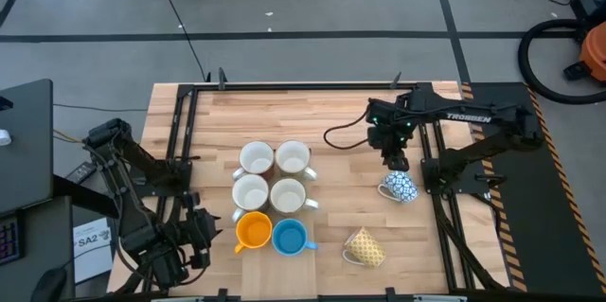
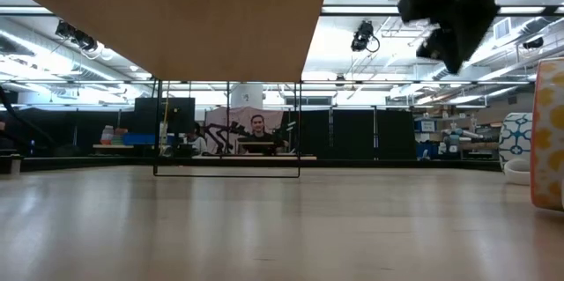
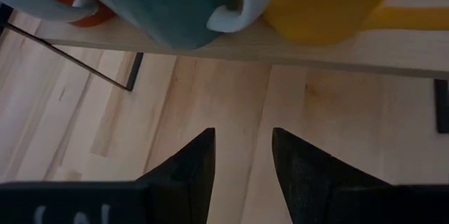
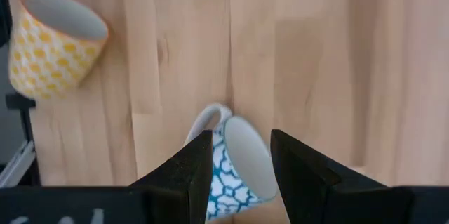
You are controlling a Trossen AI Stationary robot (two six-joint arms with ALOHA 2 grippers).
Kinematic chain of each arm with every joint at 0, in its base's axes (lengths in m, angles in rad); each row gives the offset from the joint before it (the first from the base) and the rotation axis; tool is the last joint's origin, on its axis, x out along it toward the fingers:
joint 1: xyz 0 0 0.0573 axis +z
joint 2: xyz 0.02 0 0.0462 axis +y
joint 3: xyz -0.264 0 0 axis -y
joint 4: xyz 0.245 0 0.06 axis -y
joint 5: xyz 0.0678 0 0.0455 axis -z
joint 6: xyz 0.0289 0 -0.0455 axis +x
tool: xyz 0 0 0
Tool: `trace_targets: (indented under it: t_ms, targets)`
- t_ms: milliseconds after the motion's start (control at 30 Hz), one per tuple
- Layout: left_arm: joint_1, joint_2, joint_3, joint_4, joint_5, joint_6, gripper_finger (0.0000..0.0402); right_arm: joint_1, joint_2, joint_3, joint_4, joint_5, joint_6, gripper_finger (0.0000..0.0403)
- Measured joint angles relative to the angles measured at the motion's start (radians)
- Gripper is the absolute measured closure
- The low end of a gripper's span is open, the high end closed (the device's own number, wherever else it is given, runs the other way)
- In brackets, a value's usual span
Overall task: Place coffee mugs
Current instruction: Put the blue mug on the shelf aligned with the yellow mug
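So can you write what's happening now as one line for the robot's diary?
right gripper: open, over tipped blue-and-white mug | left gripper: open, empty | yellow patterned mug: on side | six mugs: grouped

Dark claw (image 2: 449, 12) hanging overhead, patterned mugs (image 2: 515, 140) at right edge

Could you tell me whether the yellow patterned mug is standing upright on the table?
No, the yellow patterned mug lies tipped on its side on the table, apart from the upright grouped mugs.
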Motion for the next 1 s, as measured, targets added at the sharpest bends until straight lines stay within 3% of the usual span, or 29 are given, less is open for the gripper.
trace_targets:
  t_ms: [200,567,1000]
  targets:
    - [0.000,0.000,0.000,0.016,0.000,0.000,0.0253,-0.029,0.000,-0.101,-0.007,-0.060,-0.036,0.0253]
    - [0.000,0.000,0.000,0.016,0.000,0.001,0.0253,-0.029,0.000,-0.253,0.058,-0.064,-0.037,0.0253]
    - [0.000,0.000,0.000,0.016,0.000,0.001,0.0253,-0.029,0.001,-0.332,0.120,-0.155,-0.035,0.0253]
